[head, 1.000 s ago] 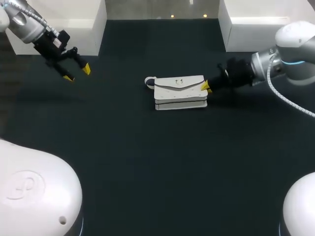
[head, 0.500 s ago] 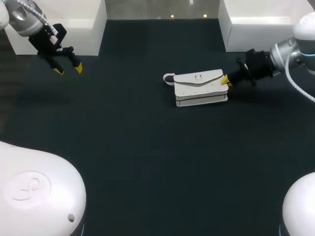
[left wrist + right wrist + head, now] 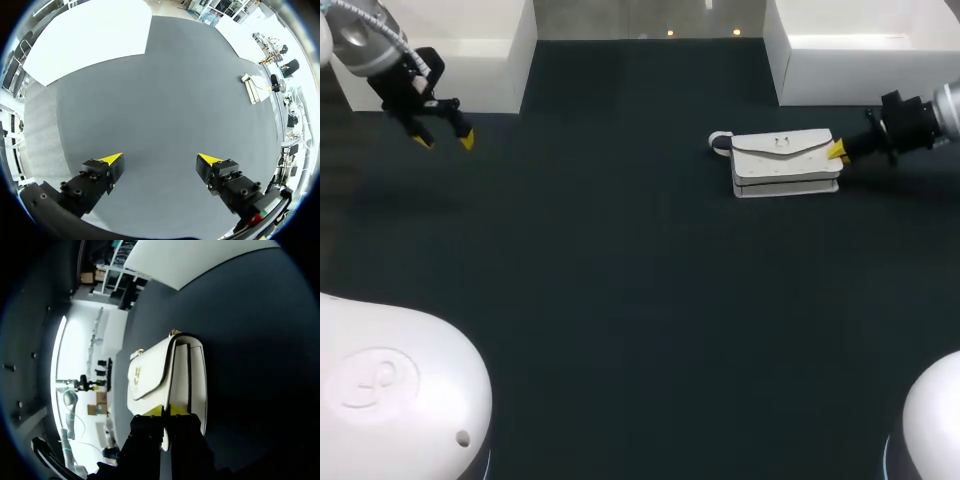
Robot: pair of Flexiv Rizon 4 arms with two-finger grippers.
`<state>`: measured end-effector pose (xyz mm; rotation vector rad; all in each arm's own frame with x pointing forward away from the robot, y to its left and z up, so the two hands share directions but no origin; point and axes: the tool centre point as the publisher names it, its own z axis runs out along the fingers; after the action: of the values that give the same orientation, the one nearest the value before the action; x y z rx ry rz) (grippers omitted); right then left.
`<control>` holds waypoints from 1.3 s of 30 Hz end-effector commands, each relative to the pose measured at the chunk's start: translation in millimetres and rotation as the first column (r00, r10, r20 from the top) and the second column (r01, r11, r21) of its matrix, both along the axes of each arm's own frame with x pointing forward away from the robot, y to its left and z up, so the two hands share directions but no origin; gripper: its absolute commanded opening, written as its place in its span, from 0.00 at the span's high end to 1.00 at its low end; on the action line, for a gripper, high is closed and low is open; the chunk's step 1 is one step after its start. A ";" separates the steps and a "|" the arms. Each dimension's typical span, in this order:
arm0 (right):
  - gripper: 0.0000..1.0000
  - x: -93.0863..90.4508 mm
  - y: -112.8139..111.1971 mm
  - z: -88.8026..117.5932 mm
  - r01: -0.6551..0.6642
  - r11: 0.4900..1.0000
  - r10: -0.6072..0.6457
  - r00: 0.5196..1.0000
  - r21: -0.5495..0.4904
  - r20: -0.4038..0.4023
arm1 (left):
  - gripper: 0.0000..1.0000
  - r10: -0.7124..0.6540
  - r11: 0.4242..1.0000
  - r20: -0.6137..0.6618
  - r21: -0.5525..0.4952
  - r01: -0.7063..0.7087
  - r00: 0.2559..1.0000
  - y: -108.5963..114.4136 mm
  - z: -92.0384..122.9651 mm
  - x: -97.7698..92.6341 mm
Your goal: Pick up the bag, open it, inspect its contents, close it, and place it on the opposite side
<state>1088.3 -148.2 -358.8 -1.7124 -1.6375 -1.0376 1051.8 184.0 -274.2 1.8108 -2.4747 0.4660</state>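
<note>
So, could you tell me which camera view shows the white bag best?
The head view: the whole bag lies in sight from above, right gripper shut on one end. The right wrist view shows the bag close, that gripper covering its near end. The left wrist view shows it tiny.

1. A robotics lab, this — a dark matte table [image 3: 620, 300] serves as the workbench.
2. Cabled robot arms come in from both sides — left gripper [image 3: 443, 141], right gripper [image 3: 838, 152], both yellow-tipped.
3. Plain white blocks [image 3: 850, 60] at its far corners.
</note>
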 end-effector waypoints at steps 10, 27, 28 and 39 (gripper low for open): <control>1.00 24.7 -74.2 1.6 -0.023 1.000 0.023 0.999 -0.011 -0.028 | 0.00 0.020 0.995 0.030 0.101 -0.023 0.999 10.2 2.8 3.6; 1.00 61.4 -138.2 -0.3 -0.012 0.996 0.007 0.998 -0.091 -0.055 | 0.00 0.061 0.990 0.056 0.127 -0.067 0.997 18.6 3.5 -3.1; 1.00 64.4 -141.2 -1.2 -0.011 0.996 0.006 0.998 -0.092 -0.057 | 0.00 0.064 0.989 0.056 0.127 -0.070 0.996 19.2 3.2 -3.9; 1.00 88.9 -170.0 -18.2 -0.025 0.996 0.016 0.995 -0.087 -0.103 | 0.00 0.095 0.985 0.054 0.140 -0.102 0.994 25.8 1.6 -10.6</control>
<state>1164.2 -305.7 -370.1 -1.9829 -1.6168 -1.1241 1045.1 209.9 -273.3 1.9991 -2.5144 0.3416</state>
